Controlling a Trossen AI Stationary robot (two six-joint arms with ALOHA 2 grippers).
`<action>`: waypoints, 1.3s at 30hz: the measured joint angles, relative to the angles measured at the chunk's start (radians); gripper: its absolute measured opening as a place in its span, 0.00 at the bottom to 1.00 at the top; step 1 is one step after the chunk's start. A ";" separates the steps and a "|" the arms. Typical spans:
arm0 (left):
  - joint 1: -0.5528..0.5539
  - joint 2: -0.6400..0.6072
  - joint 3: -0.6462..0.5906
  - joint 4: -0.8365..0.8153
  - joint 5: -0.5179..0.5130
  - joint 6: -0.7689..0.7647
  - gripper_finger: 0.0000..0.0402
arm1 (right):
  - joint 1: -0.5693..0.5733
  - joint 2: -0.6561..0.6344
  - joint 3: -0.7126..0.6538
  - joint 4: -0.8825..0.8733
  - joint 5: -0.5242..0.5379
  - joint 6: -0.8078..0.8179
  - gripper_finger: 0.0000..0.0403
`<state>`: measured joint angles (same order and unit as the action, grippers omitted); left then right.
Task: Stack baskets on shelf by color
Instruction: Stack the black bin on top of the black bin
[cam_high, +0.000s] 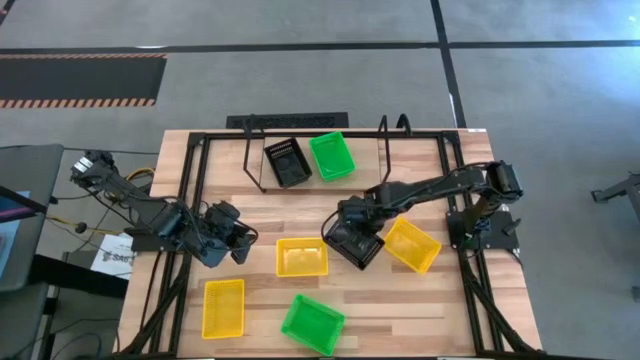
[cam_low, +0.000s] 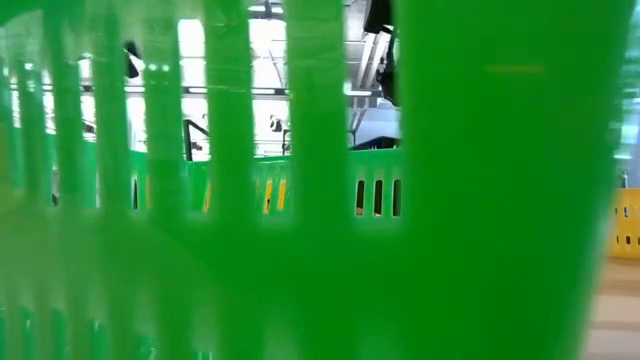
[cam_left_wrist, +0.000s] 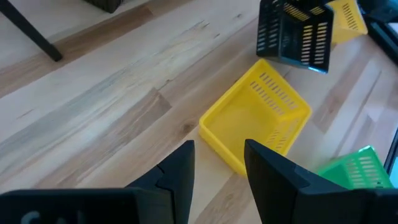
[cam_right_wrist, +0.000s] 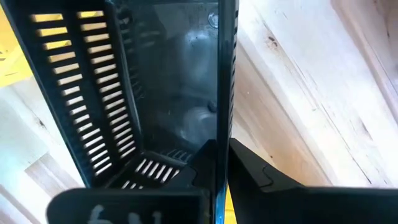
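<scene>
Baskets lie scattered over the worktop (cam_high: 400, 310): a black basket (cam_high: 286, 161) and a green basket (cam_high: 332, 156) sit side by side on the shelf (cam_high: 320, 170). The right gripper (cam_right_wrist: 217, 168) pinches the wall of another black basket (cam_right_wrist: 149, 81) between its fingers, between two yellow baskets (cam_high: 302, 257) (cam_high: 412, 244). The left gripper (cam_left_wrist: 217, 180) hovers near the middle yellow one, fingers spread and empty
</scene>
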<state>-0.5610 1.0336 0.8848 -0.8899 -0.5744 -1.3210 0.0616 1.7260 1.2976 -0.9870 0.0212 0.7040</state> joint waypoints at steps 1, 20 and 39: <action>0.000 0.000 0.000 0.003 -0.009 0.000 0.31 | -0.002 0.000 0.000 0.000 0.000 -0.001 0.14; 0.000 0.000 0.000 0.023 -0.043 0.016 0.31 | -0.118 0.019 -0.014 0.056 -0.012 -0.148 0.14; 0.185 0.001 0.000 0.185 -0.143 0.092 0.31 | -0.091 -0.019 0.161 0.018 0.137 -0.219 0.01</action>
<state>-0.3755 1.0344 0.8848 -0.7053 -0.7170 -1.2291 -0.0294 1.7073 1.4586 -0.9693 0.1578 0.4854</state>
